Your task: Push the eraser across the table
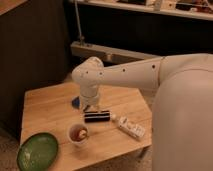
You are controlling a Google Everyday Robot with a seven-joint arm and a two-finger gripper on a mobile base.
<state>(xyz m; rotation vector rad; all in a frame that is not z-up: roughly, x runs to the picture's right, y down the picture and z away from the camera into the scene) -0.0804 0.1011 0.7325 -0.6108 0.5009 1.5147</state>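
Note:
The eraser (pixel 97 116), a small black bar with a paler band, lies on the light wooden table (pixel 45 107) near its middle, between the cup and the white block. My white arm reaches in from the right, and its gripper (pixel 89 106) hangs down just behind and to the left of the eraser. The wrist hides most of the gripper. I cannot tell whether it touches the eraser.
A white cup (pixel 78 134) stands just in front-left of the eraser. A green bowl (pixel 37 151) sits at the front left corner. A white oblong block with dark marks (pixel 131 127) lies to the right. A flat blue pad (pixel 76 102) peeks out behind the gripper.

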